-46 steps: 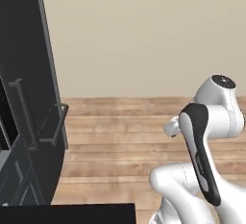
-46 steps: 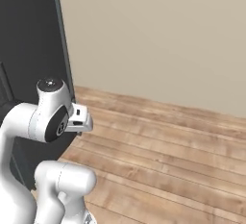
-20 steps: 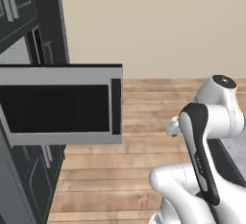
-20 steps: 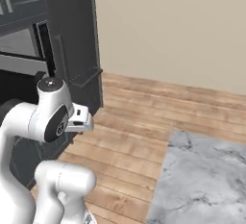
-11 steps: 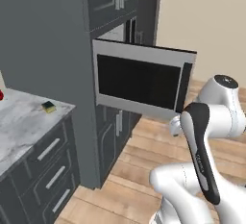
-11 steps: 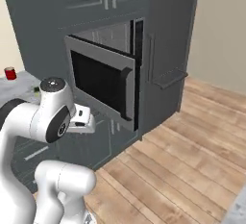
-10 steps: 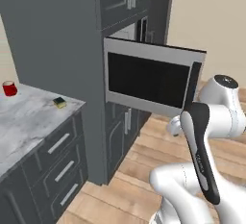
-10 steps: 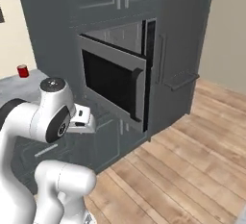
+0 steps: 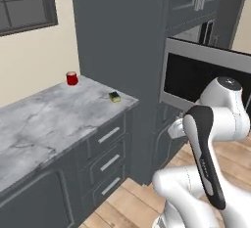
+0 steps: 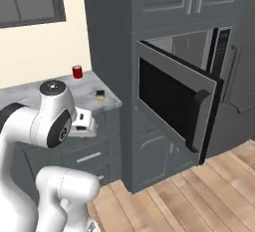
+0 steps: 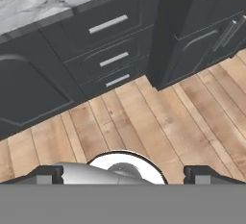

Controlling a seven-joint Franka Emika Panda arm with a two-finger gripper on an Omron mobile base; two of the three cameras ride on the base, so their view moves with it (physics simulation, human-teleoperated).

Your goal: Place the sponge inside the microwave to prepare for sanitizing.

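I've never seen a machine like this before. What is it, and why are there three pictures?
It's a white robot arm on a base that drives around a pretend kitchen. Two pictures come from cameras behind the arm, one on each side. The third comes from a camera on its hand, now looking down at the wooden floor and drawers. Its end effector is open and holds nothing. On the grey counter lie a little yellow and green sponge and a red can. The microwave in the tall cabinet has its door swung open.
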